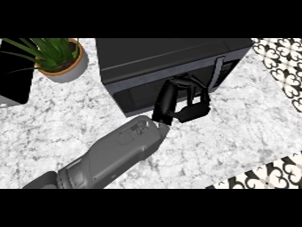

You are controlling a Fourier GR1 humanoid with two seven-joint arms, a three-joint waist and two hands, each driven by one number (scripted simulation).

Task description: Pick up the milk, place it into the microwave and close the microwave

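Observation:
The black microwave (pixel 166 57) stands at the back middle of the counter, and its door (pixel 140 95) looks shut. No milk shows anywhere in the head view. My left hand (pixel 189 106) is in front of the door near the handle side, fingers curled, with nothing visible in them. The fingertips (pixel 191 83) lie against the door's face. Its grey forearm (pixel 117 153) comes in from the lower left. My right hand is out of the picture.
A potted green plant (pixel 58 55) stands to the left of the microwave. A silver appliance with a black front (pixel 6 75) sits at the far left. The marble counter (pixel 245 128) ends at the right and lower right over patterned floor tiles (pixel 290 66).

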